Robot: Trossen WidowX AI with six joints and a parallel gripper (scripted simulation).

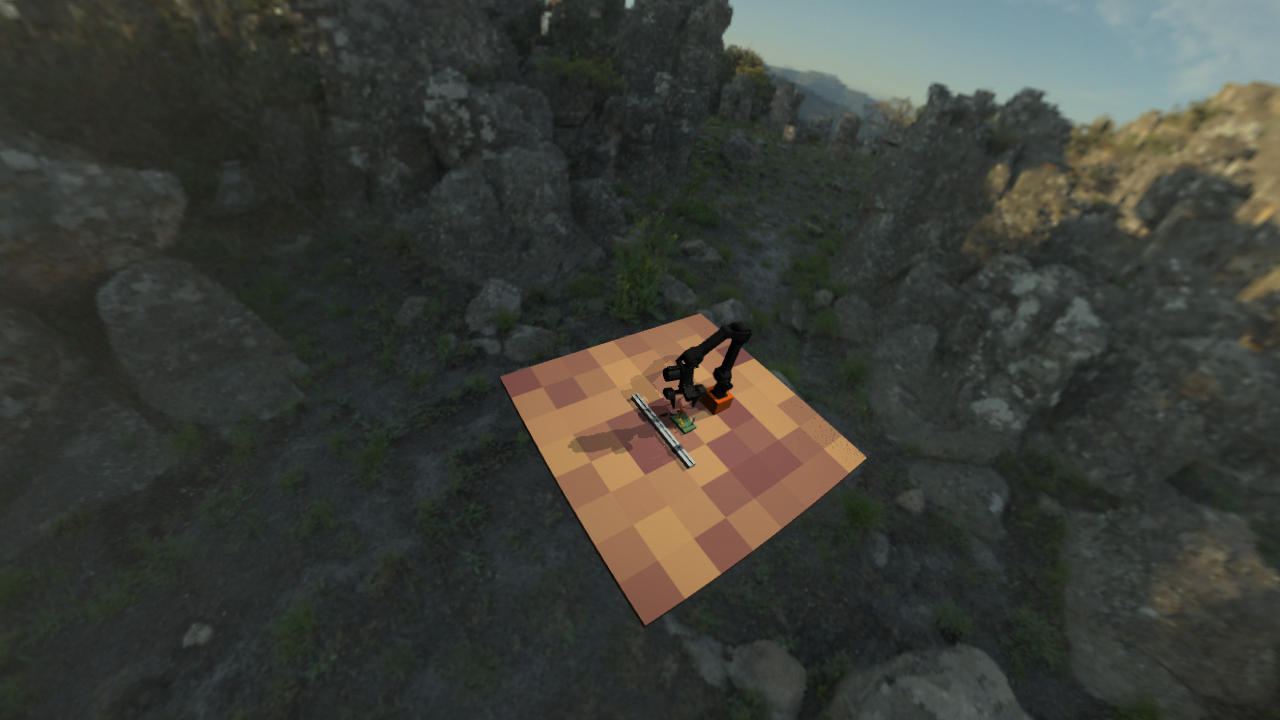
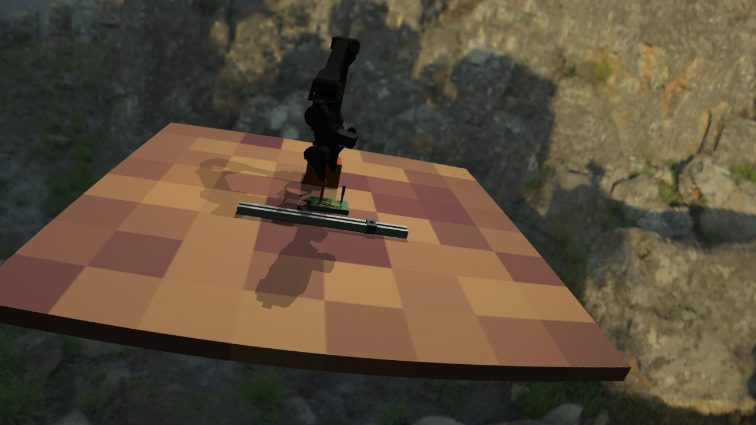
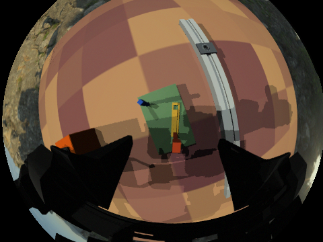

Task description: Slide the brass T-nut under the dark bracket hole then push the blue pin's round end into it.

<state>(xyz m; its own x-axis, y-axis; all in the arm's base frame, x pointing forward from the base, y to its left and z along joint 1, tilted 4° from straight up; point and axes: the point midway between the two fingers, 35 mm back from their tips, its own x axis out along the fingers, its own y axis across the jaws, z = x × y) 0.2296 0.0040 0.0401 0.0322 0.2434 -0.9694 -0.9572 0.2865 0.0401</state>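
Observation:
My gripper is open and empty, pointing down above the near part of the green tray. The brass T-nut lies on the tray, and its orange handle sticks up, seen between the open fingers in the wrist view. The blue pin stands upright at the tray's edge. The aluminum rail lies beside the tray. The dark bracket sits across the rail near one end, its hole visible.
The orange arm base stands behind the tray, on the side away from the rail. The checkered table carries everything. Arm shadows fall over the tray and rail.

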